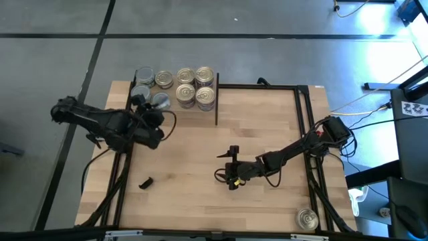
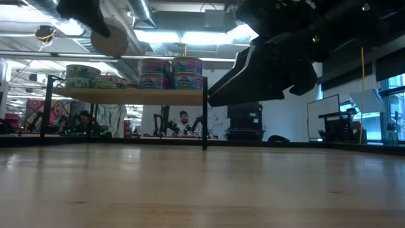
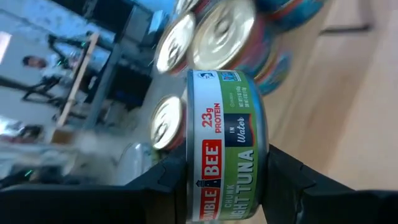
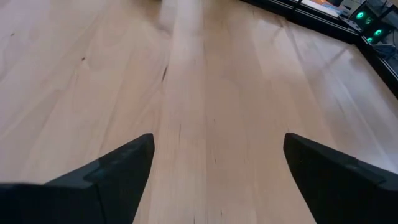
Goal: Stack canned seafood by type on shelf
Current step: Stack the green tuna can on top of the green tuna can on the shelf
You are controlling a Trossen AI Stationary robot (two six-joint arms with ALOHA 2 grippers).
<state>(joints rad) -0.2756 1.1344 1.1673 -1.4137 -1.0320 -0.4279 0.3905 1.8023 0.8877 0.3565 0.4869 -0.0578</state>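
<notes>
My left gripper (image 1: 154,107) is shut on a green-labelled tuna tin (image 3: 227,143), held over the left part of the shelf (image 2: 139,95). In the low view the tin (image 2: 107,41) hangs above the tins that stand on the shelf. Several tins (image 1: 194,86) stand on the shelf: green-labelled ones (image 2: 82,76) at the left and pink-and-blue ones (image 2: 171,73) stacked two high at the right. My right gripper (image 1: 233,173) is open and empty just above the middle of the table; its fingers (image 4: 118,168) frame bare wood. My left gripper pinches the green-labelled tin between its two fingers (image 3: 165,180), one finger at each flat end of the tin (image 3: 193,155), with the label wall facing the wrist camera. The fingers come slanting down from the table's left side. The tin is lifted clear of the shelf and the other tins.
One lone tin (image 1: 307,217) stands at the table's near right corner. A small black object (image 1: 144,182) lies on the table near the left. A thin black frame (image 1: 217,107) borders the shelf and runs along the table's far and right sides. People show in the room beyond the table.
</notes>
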